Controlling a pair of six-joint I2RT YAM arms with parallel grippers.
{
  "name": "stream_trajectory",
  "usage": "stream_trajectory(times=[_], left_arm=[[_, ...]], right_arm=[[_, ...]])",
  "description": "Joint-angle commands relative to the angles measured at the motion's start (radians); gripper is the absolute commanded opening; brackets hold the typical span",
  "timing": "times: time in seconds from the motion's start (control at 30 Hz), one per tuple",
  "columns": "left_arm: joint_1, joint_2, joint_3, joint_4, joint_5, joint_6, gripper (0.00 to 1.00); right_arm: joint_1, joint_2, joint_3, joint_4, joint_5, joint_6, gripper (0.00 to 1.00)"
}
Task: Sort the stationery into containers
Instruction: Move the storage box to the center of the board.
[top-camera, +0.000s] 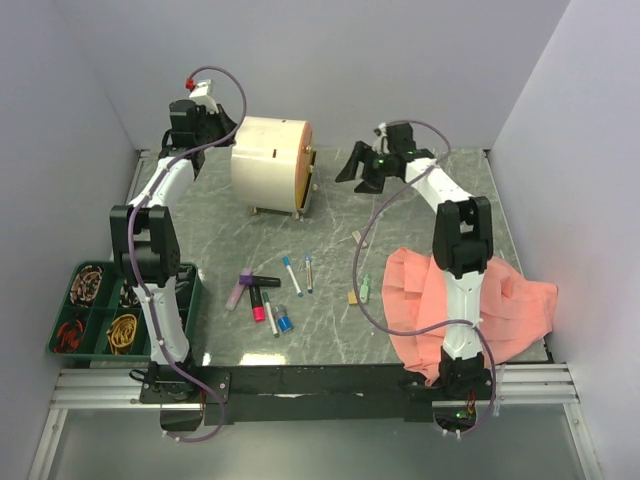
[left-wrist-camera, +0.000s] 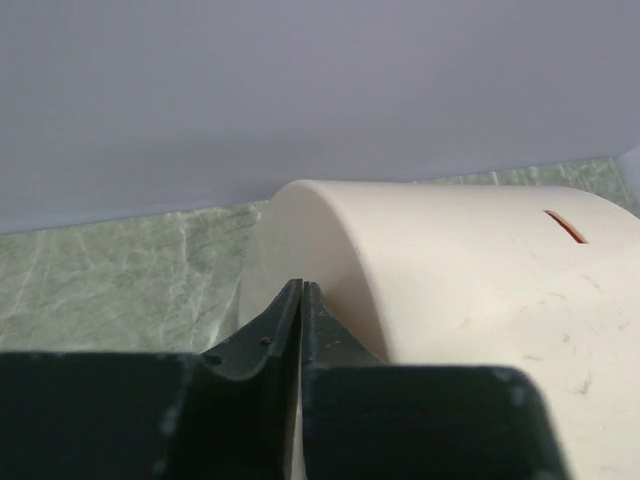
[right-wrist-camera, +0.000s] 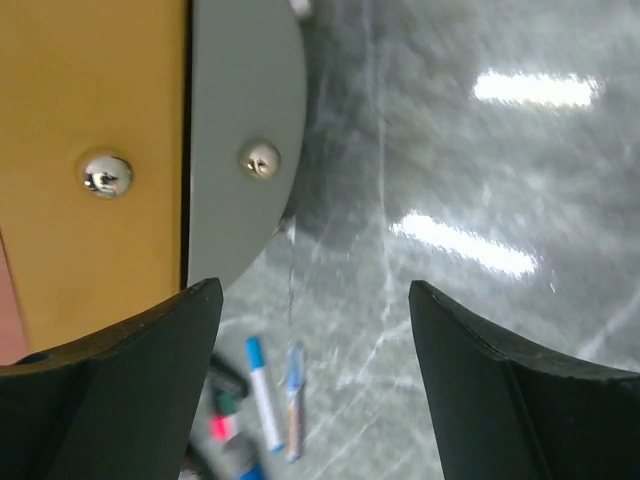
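Observation:
The cream drum cabinet (top-camera: 268, 165) lies at the back of the table, its front face turned right. My left gripper (top-camera: 222, 125) is shut and empty, just behind the cabinet's upper left side; in its wrist view the closed fingertips (left-wrist-camera: 302, 287) meet against the cream shell (left-wrist-camera: 470, 280). My right gripper (top-camera: 362, 168) is open and empty, right of the cabinet front. Its wrist view shows a yellow-orange drawer front (right-wrist-camera: 90, 90) with a metal knob (right-wrist-camera: 106, 173). A purple marker (top-camera: 238, 289), a black-and-pink marker (top-camera: 262, 296), blue-capped white pens (top-camera: 291, 275), a tan eraser (top-camera: 353, 297) and a green piece (top-camera: 366, 290) lie mid-table.
A salmon-pink cloth (top-camera: 470, 310) lies at the front right under the right arm. A green divided tray (top-camera: 100, 310) of coloured bands sits at the front left. A grey panel with its own knob (right-wrist-camera: 260, 160) is beside the drawer. White walls close in the table.

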Motion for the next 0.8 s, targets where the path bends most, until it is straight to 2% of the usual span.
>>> stream_trajectory(times=[0.0,0.1,0.13,0.2,0.3,0.37,0.43,0.5,0.53,0.63,0.77], left_arm=[[-0.03,-0.004,0.013,-0.038,-0.126,0.034,0.25],[-0.03,-0.042,-0.016,-0.061,-0.211,0.066,0.53],[-0.029,-0.053,-0.039,-0.087,-0.269,0.087,0.57],[-0.026,-0.074,-0.059,-0.119,-0.306,0.109,0.71],[-0.013,-0.061,-0.021,-0.212,-0.354,0.123,0.85],[-0.012,-0.057,-0.011,-0.231,-0.392,0.14,0.86],[-0.01,-0.047,0.018,-0.251,-0.412,0.15,0.88],[-0.01,-0.039,0.036,-0.256,-0.447,0.161,0.9],[-0.009,-0.041,0.039,-0.257,-0.458,0.167,0.96],[-0.009,-0.047,0.036,-0.256,-0.492,0.193,0.98],[0.0,-0.077,0.01,-0.254,-0.52,0.213,0.97]], right_arm=[[-0.049,-0.024,-0.057,0.247,-0.285,0.22,0.81],[-0.067,0.015,-0.083,0.414,-0.393,0.367,0.73],[-0.069,0.043,-0.081,0.45,-0.428,0.433,0.7],[-0.07,0.08,-0.043,0.538,-0.454,0.484,0.68],[-0.07,0.185,0.084,0.538,-0.468,0.512,0.63],[-0.07,0.242,0.129,0.499,-0.448,0.495,0.61],[-0.072,0.246,0.1,0.51,-0.453,0.521,0.59],[-0.072,0.225,-0.019,0.604,-0.468,0.57,0.58],[-0.073,0.207,-0.06,0.638,-0.473,0.62,0.58],[-0.072,0.2,-0.147,0.72,-0.479,0.682,0.56],[-0.069,0.238,-0.105,0.735,-0.48,0.685,0.56]])
